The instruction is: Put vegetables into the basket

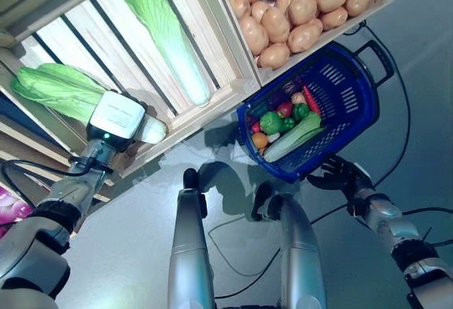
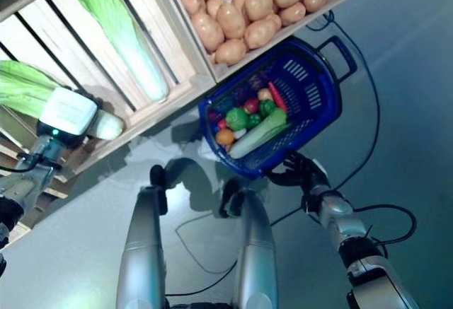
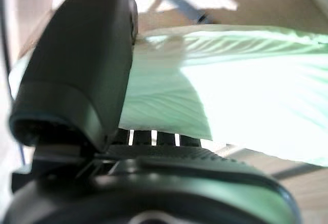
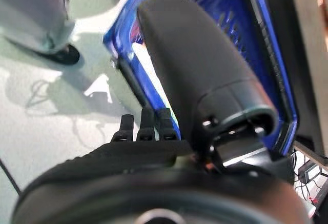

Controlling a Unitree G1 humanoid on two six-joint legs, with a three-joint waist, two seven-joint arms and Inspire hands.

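The left hand (image 1: 120, 119) is in the wooden crate (image 1: 233, 90), thumb and fingers curled around the pale stalk end of a napa cabbage (image 1: 53, 91). The right hand (image 1: 343, 175) is open at the rim of the blue basket (image 1: 354, 111), which stands beside the crate; it already contains a long green cabbage, peppers and other vegetables. To do this well, I judge the cabbage should be lifted clear of the crate's front board before swinging across, with the basket kept level.

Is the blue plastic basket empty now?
No, the blue plastic basket already holds several vegetables, among them a long pale green one.
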